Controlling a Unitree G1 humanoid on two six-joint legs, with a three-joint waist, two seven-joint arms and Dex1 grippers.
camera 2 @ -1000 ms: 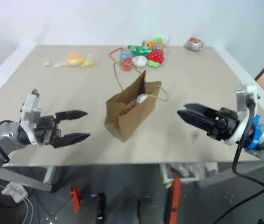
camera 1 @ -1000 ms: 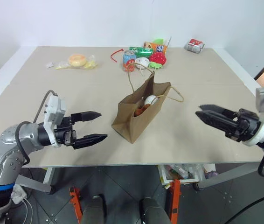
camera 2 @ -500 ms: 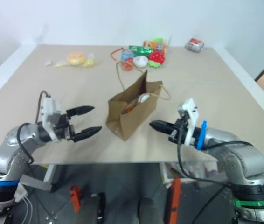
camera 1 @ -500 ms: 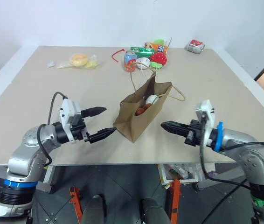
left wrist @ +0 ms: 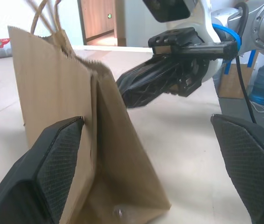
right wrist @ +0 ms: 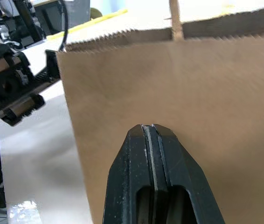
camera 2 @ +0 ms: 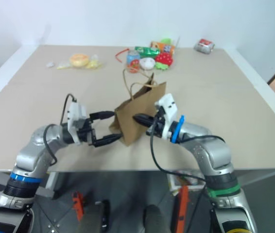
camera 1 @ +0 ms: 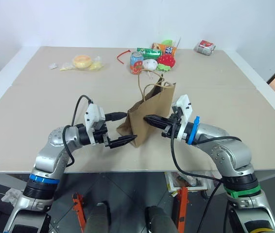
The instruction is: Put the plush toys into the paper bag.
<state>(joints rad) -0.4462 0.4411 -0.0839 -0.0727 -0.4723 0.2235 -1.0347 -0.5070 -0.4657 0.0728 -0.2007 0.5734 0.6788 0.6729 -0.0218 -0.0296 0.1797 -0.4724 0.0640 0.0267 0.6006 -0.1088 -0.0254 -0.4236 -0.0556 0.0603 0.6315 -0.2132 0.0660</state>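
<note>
The brown paper bag (camera 1: 151, 112) stands upright in the middle of the table with its cord handles (camera 1: 149, 80) up. The plush toys are hidden; the bag's mouth faces away from me. My left gripper (camera 1: 122, 128) is open at the bag's lower left corner, one finger (left wrist: 57, 158) beside the bag wall (left wrist: 52, 93) and the other (left wrist: 251, 163) well clear of it. My right gripper (camera 1: 146, 118) is shut with nothing in it. Its tip (right wrist: 150, 133) rests at or just short of the bag's right side (right wrist: 202, 88).
At the back of the table lie a red strawberry toy (camera 1: 165, 59), a white ball toy (camera 1: 150, 64), a drink can (camera 1: 136, 61) and some snack packets (camera 1: 148, 51). A wrapped bun (camera 1: 81, 62) lies back left, a silver packet (camera 1: 205, 46) back right.
Both arms have swung inward to the bag from either side. The right gripper has shut. The bag now stands taller and narrower, and the toys seen in its mouth no longer show.
</note>
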